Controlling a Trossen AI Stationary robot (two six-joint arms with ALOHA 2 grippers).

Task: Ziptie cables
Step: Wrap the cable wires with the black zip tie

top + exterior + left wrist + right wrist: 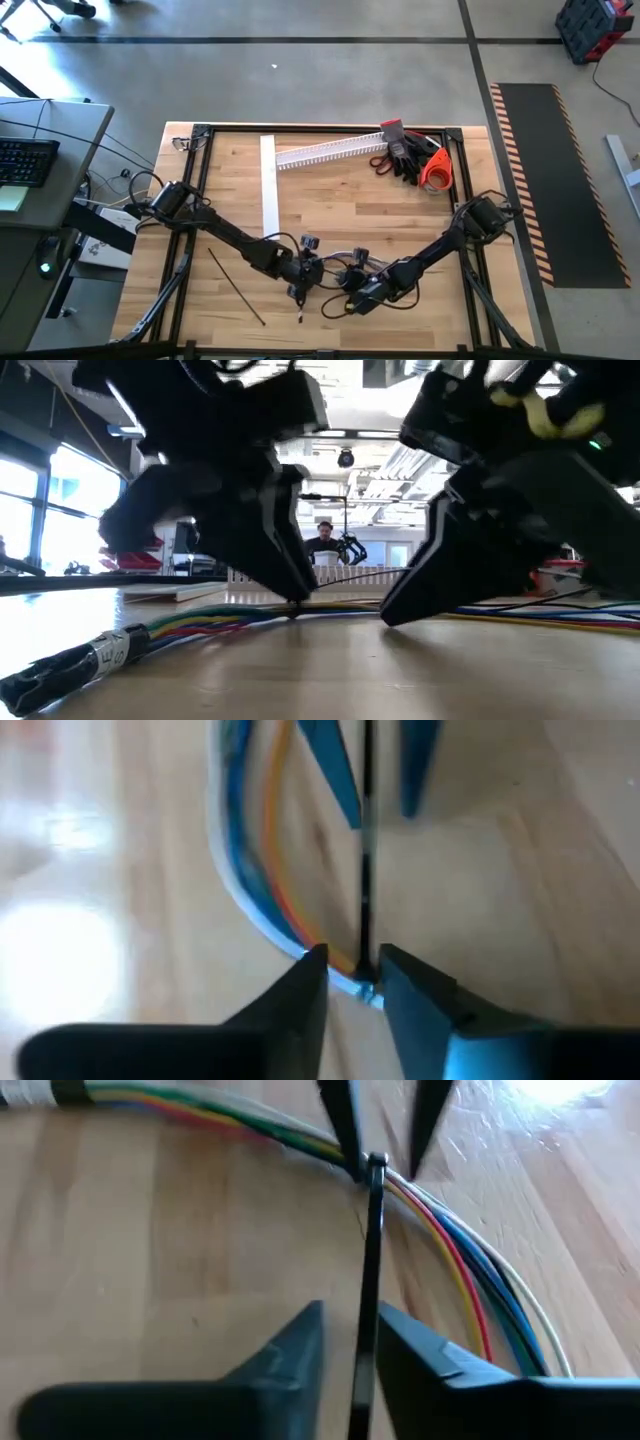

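Observation:
The cables (340, 272) lie in loose curves on the wooden table near its front edge; they are a bundle of blue, orange, white and other coloured wires (460, 1260) with a dark taped end (60, 660). A black ziptie (372, 1240) crosses the bundle, its head (377, 1160) at the wires. My left gripper (352, 968) stands open with a narrow gap, its tips astride the ziptie's head and the bundle. My right gripper (350, 1325) faces it, also open with a narrow gap, and the ziptie's tail runs between its fingers. My left gripper comes slanting down at the spot where the ziptie meets the bundle (362, 982), one tip on each side; I cannot tell whether they touch it. My right gripper has the ziptie's tail (365, 1320) running lengthwise through its gap, close to one finger; touch cannot be told.
A second black ziptie (235, 285) lies loose on the table to the left of the grippers. A flat white strip (268, 185) lies farther back. At the far right are a white slotted channel (330, 150), dark gloves (405, 150), red scissors and an orange tape roll (435, 172).

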